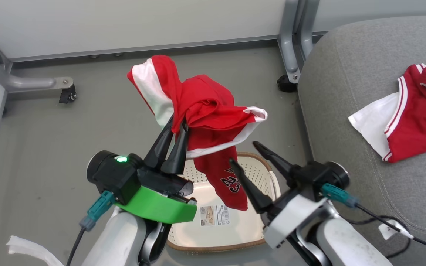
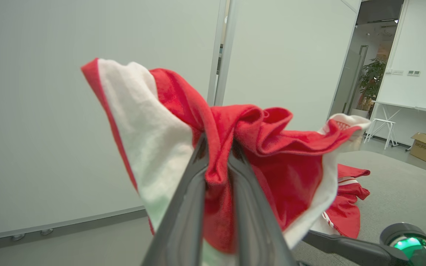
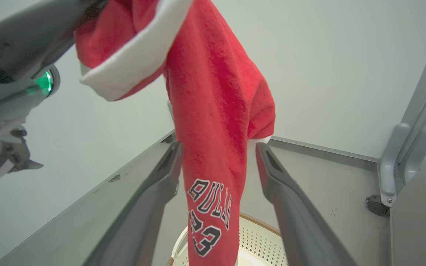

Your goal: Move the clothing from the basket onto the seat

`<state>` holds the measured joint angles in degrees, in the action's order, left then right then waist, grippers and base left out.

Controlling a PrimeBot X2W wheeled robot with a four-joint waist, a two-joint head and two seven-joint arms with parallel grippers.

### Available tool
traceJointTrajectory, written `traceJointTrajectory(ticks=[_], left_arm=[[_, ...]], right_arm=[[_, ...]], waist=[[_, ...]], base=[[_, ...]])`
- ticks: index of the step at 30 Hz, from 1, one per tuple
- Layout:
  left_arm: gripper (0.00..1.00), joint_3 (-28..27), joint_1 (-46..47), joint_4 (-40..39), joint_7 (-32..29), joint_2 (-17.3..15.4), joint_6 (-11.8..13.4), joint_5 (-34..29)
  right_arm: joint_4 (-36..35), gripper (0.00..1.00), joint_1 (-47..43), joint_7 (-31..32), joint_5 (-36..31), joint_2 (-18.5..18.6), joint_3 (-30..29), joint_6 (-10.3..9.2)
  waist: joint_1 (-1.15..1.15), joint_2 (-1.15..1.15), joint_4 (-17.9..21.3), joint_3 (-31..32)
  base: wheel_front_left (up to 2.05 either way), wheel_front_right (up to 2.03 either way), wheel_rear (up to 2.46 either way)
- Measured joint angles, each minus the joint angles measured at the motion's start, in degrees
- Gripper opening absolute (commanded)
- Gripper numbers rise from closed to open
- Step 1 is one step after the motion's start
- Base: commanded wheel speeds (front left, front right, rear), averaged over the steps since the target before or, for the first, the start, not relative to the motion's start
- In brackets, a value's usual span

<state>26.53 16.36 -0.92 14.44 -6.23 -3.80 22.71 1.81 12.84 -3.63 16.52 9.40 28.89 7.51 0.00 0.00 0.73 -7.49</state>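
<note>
A red garment with white cuffs and dark lettering [image 1: 213,118] [image 2: 272,162] [image 3: 216,111] hangs above the basket [image 1: 252,231] [image 3: 257,240], pinched by my left gripper [image 1: 178,123] [image 2: 218,146], which is shut on its bunched fabric. Its lettered end dangles between the spread fingers of my right gripper [image 1: 242,152] [image 3: 216,147], which is open and not closed on it. The cream basket sits on the floor below, its bottom sticker showing. A second red garment with a white panel and striped trim [image 1: 405,111] [image 2: 346,207] lies on the grey seat [image 1: 346,92] [image 2: 401,184] [image 3: 420,214] at the right.
Grey floor [image 1: 68,129] runs to a pale wall with a metal base rail. Metal frame legs on castors [image 1: 67,94] [image 1: 285,83] stand at the back left and beside the seat. A cable [image 1: 383,221] trails from my right arm.
</note>
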Motion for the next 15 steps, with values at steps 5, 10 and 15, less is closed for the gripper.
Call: traceJointTrajectory(ticks=[5,10,15], left_arm=[[0.00,0.89,0.52,0.31,0.01,0.08,-0.29,0.02],[0.00,1.70,0.80,0.63,0.02,0.12,-0.62,0.03],[0.00,2.49,1.05,0.93,0.02,0.15,-0.82,0.35]], right_arm=[[5.01,1.00,6.20,-1.59,1.74,-0.12,5.72,0.01],[10.79,1.00,11.06,-3.63,3.61,-1.09,8.95,0.00],[15.93,0.15,14.84,-5.66,5.58,-2.13,11.81,0.00]], waist=[[0.00,0.00,-0.83,-0.23],[0.00,0.00,-1.57,-0.47],[0.00,0.00,-2.16,-0.73]], base=[[0.00,0.00,0.00],[0.00,0.00,0.00],[0.00,0.00,0.00]])
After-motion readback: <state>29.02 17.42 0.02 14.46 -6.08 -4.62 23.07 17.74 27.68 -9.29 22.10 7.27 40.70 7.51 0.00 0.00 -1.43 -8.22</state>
